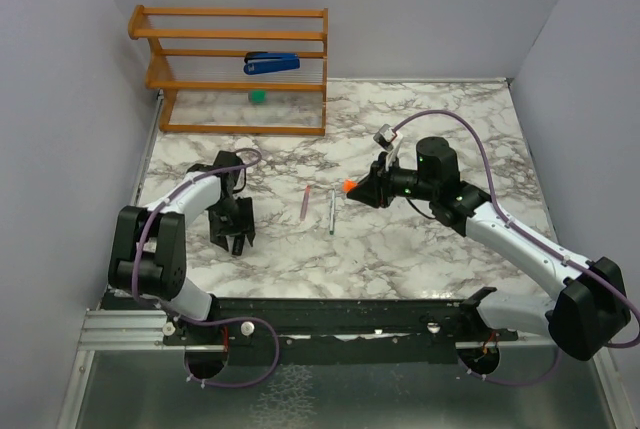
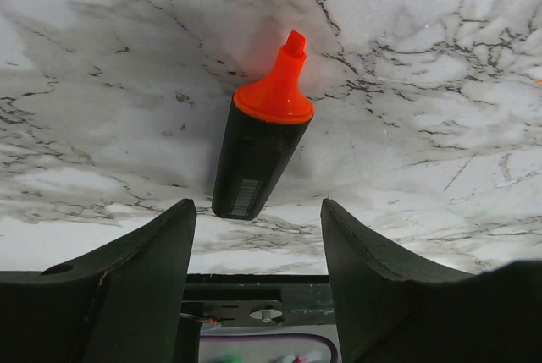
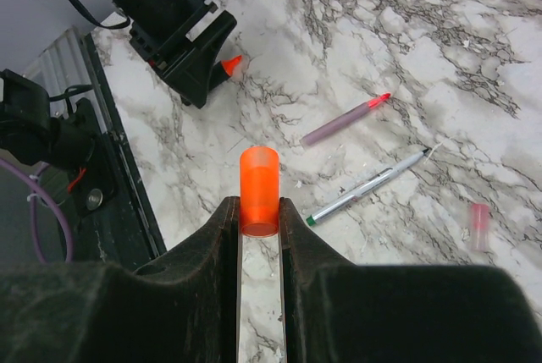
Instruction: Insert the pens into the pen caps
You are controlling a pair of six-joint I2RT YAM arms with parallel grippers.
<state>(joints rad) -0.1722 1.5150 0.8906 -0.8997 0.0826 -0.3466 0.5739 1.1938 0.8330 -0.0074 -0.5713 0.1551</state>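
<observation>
My right gripper (image 1: 356, 188) (image 3: 258, 204) is shut on the chunky orange cap (image 1: 348, 186) (image 3: 258, 185) and holds it above the table, right of the two thin pens. The pink pen (image 1: 305, 203) (image 3: 343, 119) and the grey pen (image 1: 332, 212) (image 3: 373, 185) lie side by side mid-table. The black marker (image 2: 254, 156) with its orange tip (image 3: 230, 64) lies on the marble just ahead of my open left gripper (image 1: 236, 241) (image 2: 257, 204), not between the jaws. A slim pink cap (image 3: 478, 223) lies blurred at the right. The purple cap is out of view.
A wooden rack (image 1: 240, 79) stands at the back left with a blue stapler-like object (image 1: 271, 62) and a small green object (image 1: 258, 96) on it. The marble table (image 1: 440, 249) ends at a black rail (image 1: 330, 314) in front. Grey walls close in both sides.
</observation>
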